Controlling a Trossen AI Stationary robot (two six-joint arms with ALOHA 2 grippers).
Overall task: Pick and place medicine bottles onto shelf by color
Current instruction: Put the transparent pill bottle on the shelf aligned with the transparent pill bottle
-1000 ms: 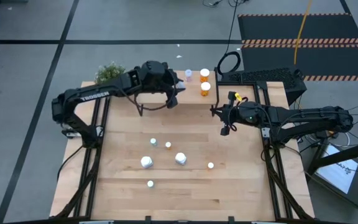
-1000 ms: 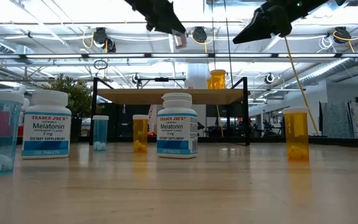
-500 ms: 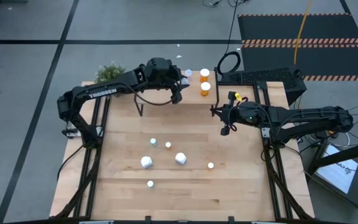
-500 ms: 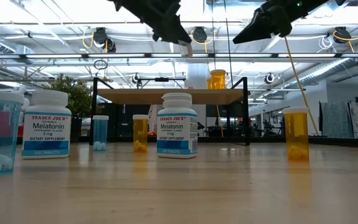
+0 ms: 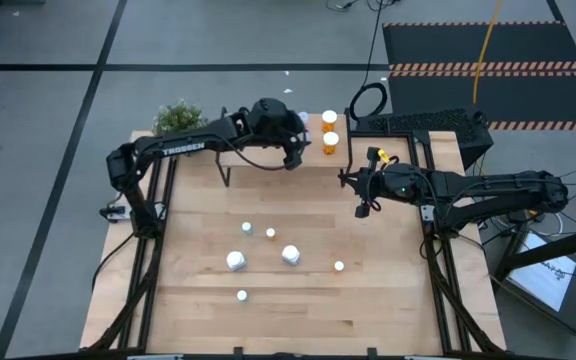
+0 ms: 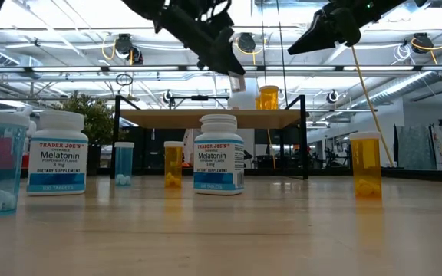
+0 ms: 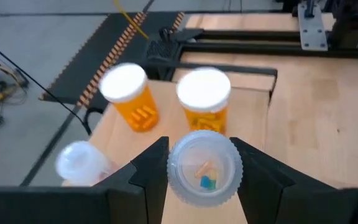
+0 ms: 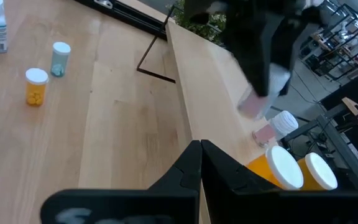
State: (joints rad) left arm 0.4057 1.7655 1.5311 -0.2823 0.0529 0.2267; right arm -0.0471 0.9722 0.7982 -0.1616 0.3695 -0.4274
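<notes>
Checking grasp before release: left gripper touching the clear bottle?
Touching. Left wrist view: both fingers press the sides of the clear bottle, held in the left gripper above the shelf.

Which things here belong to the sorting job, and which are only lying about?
For the job:
- left gripper, shut on a clear bottle
- two orange bottles on the shelf
- bottles on the table
- right gripper, waiting, shut

Lying about:
- potted plant
- keyboard
</notes>
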